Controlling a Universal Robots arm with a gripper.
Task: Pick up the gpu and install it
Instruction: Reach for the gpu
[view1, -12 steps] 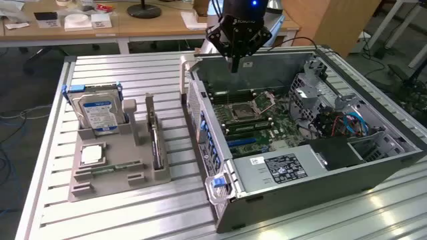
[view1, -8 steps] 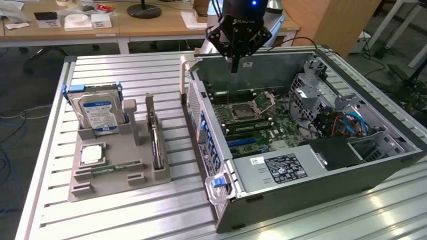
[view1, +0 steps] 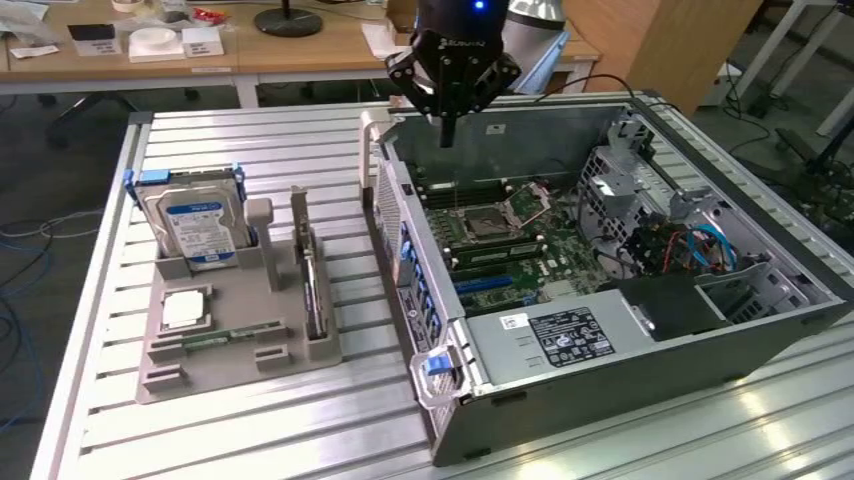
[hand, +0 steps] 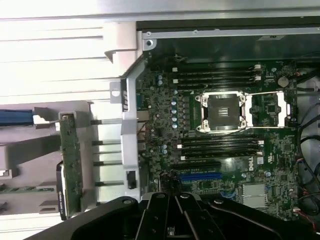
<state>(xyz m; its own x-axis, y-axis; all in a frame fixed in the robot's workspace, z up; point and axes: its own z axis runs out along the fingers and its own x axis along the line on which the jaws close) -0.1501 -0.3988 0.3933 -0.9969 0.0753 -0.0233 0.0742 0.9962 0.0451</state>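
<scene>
The gpu (view1: 314, 293) stands on edge in a slot of the grey holder (view1: 227, 372), its silver bracket at the far end. In the wrist view the gpu (hand: 70, 165) shows edge-on with its brownish-green board facing the case. My gripper (view1: 447, 135) hangs above the far edge of the open computer case (view1: 747, 335), well to the exterior view's right of the gpu. Its fingers are shut with nothing between them. In the wrist view the gripper (hand: 175, 212) hovers over the motherboard (hand: 220, 130), near the blue slot (hand: 200, 176).
The holder also carries a silver hard drive (view1: 200, 228) with a blue-white label, a processor chip (view1: 184, 310) and a narrow green memory stick (view1: 234, 336). The case lies open on the slatted metal table (view1: 240, 150), its rear wall (view1: 394, 230) standing between holder and motherboard.
</scene>
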